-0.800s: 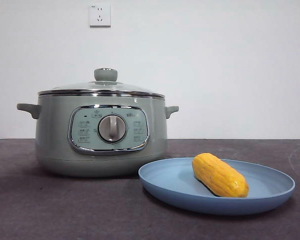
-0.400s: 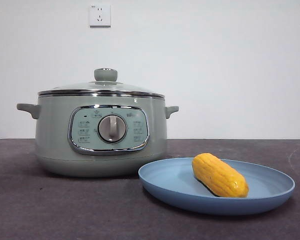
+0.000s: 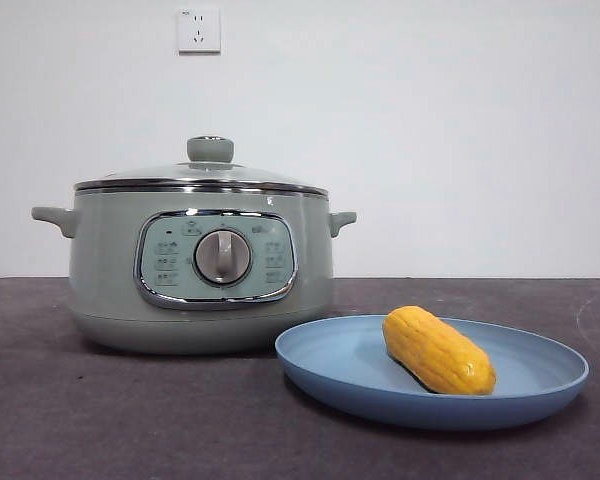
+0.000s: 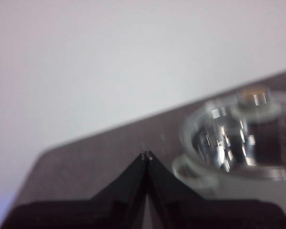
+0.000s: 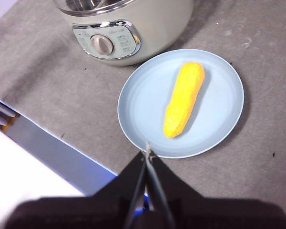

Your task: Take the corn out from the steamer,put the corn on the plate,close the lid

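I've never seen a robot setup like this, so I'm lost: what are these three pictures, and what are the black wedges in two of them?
A two-armed table robot. One picture looks level across the dark table: a green steamer with its glass lid on, and the corn lying on a blue plate. The other two come from cameras on the wrists. The wedges are the grippers: the left gripper near the steamer, the right gripper above the plate's edge. Both are shut, holding nothing.
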Robot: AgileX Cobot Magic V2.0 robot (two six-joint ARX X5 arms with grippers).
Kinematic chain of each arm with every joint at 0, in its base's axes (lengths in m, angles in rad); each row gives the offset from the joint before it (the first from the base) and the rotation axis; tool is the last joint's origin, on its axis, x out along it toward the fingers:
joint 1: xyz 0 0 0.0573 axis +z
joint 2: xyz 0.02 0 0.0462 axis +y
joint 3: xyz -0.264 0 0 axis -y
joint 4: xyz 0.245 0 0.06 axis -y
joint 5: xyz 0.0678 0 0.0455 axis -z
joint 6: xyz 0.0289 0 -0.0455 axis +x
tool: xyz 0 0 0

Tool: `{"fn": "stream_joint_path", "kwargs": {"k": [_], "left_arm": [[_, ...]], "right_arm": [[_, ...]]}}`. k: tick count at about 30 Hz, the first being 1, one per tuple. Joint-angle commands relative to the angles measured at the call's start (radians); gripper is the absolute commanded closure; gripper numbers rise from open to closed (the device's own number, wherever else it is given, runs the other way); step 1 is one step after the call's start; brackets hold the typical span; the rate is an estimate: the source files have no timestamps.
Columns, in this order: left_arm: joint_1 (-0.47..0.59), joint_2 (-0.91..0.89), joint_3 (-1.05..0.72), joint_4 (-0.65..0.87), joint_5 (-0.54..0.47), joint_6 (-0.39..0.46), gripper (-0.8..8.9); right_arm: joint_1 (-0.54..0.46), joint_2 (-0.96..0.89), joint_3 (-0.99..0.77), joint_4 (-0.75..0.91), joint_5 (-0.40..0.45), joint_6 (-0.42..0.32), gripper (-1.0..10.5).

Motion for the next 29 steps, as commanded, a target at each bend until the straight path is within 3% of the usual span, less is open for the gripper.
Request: {"fn": "stream_joint_path", "kwargs": {"k": [1,14,24,29], "left_arm": [[0.004,-0.064,-0.111,0.02,0.001,-0.032,8.17],[0.044,-0.246,-0.345,0.018,-0.006,-0.111,8.17],[0.047,-0.246,-0.36,-0.038,-0.05,-0.215,8.17],[0.047,-0.246,-0.36,-0.032,-0.051,-0.216,8.17]], "right_arm": [[0.002,0.0,-0.005,0.004,0.003,-0.004,9.5],[0.002,0.0,-0.005,0.005,0.003,-0.004,9.5],[0.002,0.0,-0.005,0.004,0.003,-0.004,9.5],[0.002,0.0,-0.005,0.005,0.003,-0.004,9.5]]}}
